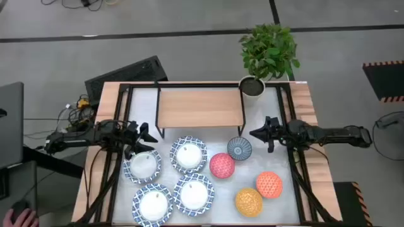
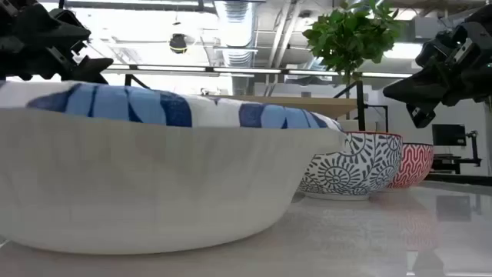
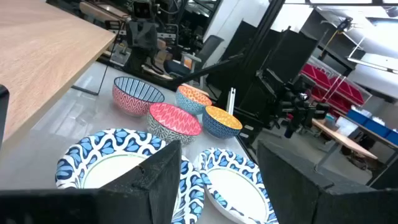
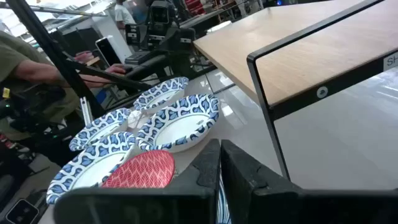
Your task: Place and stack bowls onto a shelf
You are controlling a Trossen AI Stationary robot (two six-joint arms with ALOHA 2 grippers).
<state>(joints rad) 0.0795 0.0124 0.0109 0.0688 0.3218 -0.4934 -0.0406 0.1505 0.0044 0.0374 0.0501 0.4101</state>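
Left gripper: fingers spread wide apart, nothing between them; it hangs over the table's left side, at the far edge of the nearest wide bowl, touching nothing that can be seen.
Left fingers: in the left wrist view the two dark fingers stand well apart, with wide bowls showing in the gap below.
Right gripper: fingers drawn close together with only a thin slit between them, empty; it hangs just beside the grey-blue bowl, on the table's right side.
Wide bowls: four blue-and-white bowls in a two-by-two cluster on the table's left half, rims touching or nearly so: far left, far right, near left, near right.
Small bowls: grey-blue bowl just in front of the shelf's right end; pink-red bowl beside it; orange-red bowl and yellow-orange bowl nearer the front, right of centre.
Shelf: light wood board on thin black legs, at the back middle of the table, its top bare.
Table: wood edges, black frame, pale middle.
Plant: green, in a white pot at the shelf's far right corner.
Person: a hand at the near left corner, off the table.
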